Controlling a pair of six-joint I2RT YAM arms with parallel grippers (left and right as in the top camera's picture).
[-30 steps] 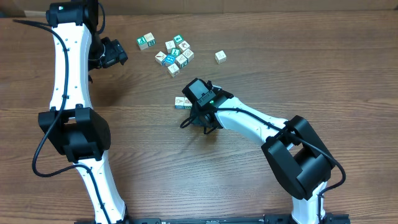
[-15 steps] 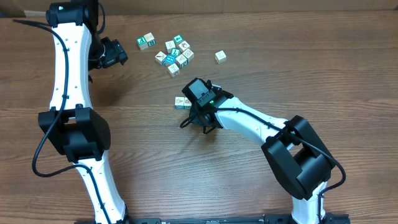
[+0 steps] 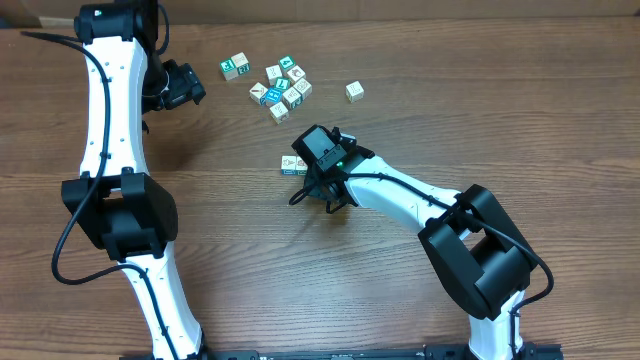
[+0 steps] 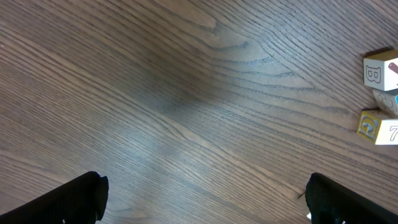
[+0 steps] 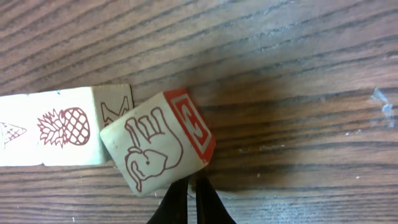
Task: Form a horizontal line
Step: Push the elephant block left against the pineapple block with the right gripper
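1. At the bottom edge of the right wrist view, the right gripper (image 5: pixel 191 202) has its jaws together, with only a thin slit between the dark tips and nothing held.
2. Just ahead of the tips sits an elephant cube (image 5: pixel 155 149). It is twisted out of square, with a red-bordered face turned to the right. Whether the tips touch its lower edge cannot be told.
3. Ahead and left of the jaws, the horizontal line (image 5: pixel 62 127) lies on the wooden table (image 5: pixel 298 74). Its long axis runs left to right, past the left edge. A pineapple picture faces up, and the elephant cube's corner meets the line's right end.
4. The overhead view hides these fingertips under the wrist and shows the line (image 3: pixel 293 164) poking out to the left.
5. The left gripper (image 4: pixel 202 198) has its jaws wide apart over bare wood, with two lettered cubes (image 4: pixel 379 99) ahead and far to the right.
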